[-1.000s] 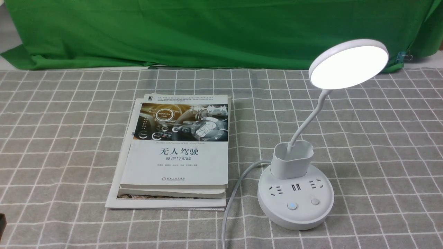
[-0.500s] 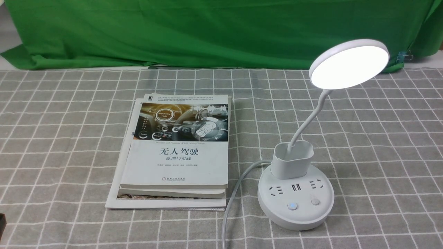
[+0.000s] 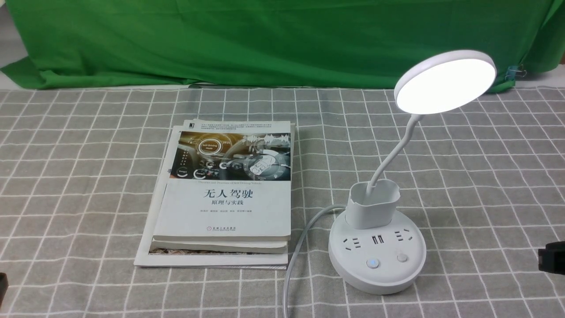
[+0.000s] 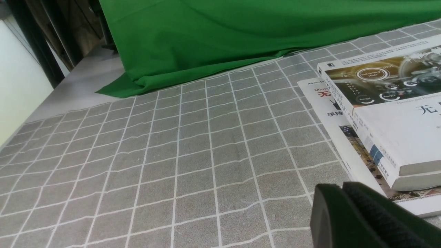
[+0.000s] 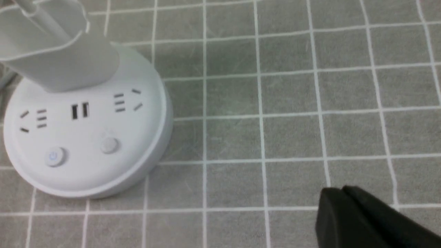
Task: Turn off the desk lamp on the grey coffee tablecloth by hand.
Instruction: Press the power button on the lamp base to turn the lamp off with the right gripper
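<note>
The white desk lamp (image 3: 377, 247) stands right of centre on the grey coffee tablecloth (image 3: 79, 176). Its disc head (image 3: 446, 84) is lit. The round base carries a blue-lit button (image 3: 372, 263) and a plain button (image 3: 401, 257); both also show in the right wrist view, the lit button (image 5: 54, 156) and the plain button (image 5: 109, 144). My right gripper (image 5: 339, 193) is shut and empty, apart from the base, and shows at the right edge of the front view (image 3: 551, 258). My left gripper (image 4: 341, 187) is shut and empty over the cloth beside the books.
A stack of books (image 3: 225, 194) lies left of the lamp and shows in the left wrist view (image 4: 386, 113). The lamp's white cord (image 3: 295, 251) runs between books and base toward the front edge. A green backdrop cloth (image 3: 265, 39) hangs behind.
My right gripper has come into the front view at the right edge. The lamp stays lit and the left arm has not moved.
</note>
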### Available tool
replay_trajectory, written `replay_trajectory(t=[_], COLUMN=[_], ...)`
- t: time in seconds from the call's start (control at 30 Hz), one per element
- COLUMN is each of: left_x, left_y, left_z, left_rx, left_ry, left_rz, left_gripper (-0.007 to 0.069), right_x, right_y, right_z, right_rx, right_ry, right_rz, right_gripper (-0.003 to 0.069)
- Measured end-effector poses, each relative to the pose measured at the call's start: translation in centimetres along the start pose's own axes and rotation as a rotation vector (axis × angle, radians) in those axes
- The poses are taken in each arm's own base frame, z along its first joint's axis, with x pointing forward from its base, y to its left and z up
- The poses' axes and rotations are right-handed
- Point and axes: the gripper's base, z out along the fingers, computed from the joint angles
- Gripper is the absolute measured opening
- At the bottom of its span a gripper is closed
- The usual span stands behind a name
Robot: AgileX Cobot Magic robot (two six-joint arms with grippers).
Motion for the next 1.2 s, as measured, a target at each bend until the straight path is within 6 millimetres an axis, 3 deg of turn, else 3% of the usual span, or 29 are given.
replay_trajectory(t=[0.5, 0.97, 1.2], left_x=[0.0, 0.0, 0.0], left_y=[0.0, 0.0, 0.0], left_z=[0.0, 0.0, 0.0], left_rx=[0.000, 0.000, 0.000], left_ry=[0.000, 0.000, 0.000], left_rz=[0.000, 0.000, 0.000], left_gripper=[0.0019, 0.0019, 0.0019], right_x=[-0.3, -2.4, -2.6], right_y=[1.2, 1.6, 4.0], right_z=[3.1, 3.9, 4.7], right_rx=[-0.137, -0.164, -0.208], right_ry=[0.206, 0.248, 0.234], right_rz=[0.017, -0.017, -0.100], right_gripper=[0.0034, 0.0036, 0.0041])
